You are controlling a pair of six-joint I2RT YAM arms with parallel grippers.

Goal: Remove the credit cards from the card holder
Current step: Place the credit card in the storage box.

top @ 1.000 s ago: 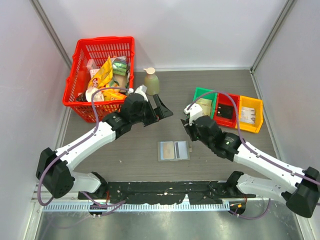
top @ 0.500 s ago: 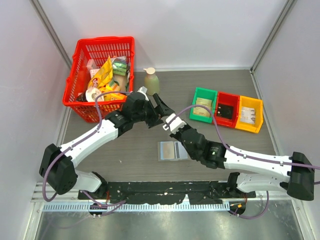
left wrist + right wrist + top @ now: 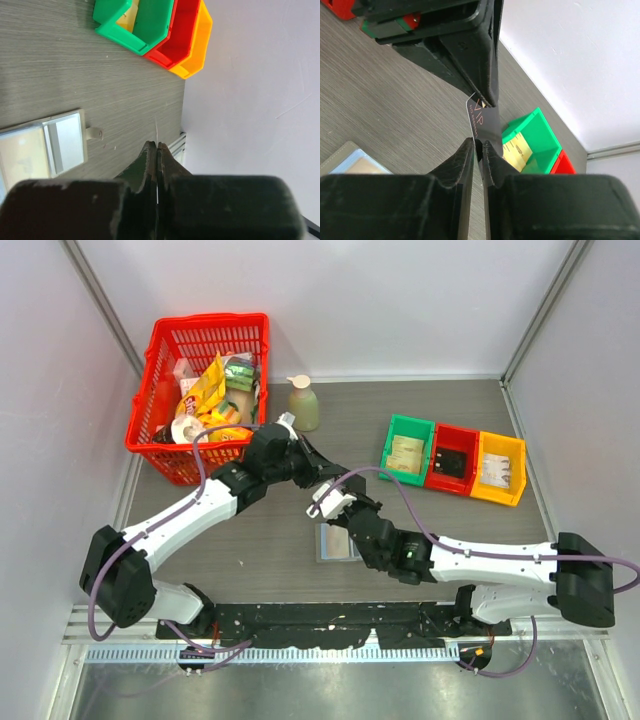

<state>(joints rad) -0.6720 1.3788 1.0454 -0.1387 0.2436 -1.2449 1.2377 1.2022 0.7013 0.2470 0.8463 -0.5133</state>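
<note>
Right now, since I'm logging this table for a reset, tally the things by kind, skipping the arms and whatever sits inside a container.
Baskets: 1, the red basket
Small bins: 3, the green bin, the red bin, the yellow bin
Bottles: 1, the olive bottle
Card holders: 1, the card holder
Cards outside the holder: 1, the dark card
Total: 7

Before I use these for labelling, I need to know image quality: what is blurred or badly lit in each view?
Top external: even light, sharp, only soft shadows. Left wrist: the left hand is a dark, soft foreground; the bins are sharp. Right wrist: the right hand blurs, but the VIP lettering on the credit card reads.
</note>
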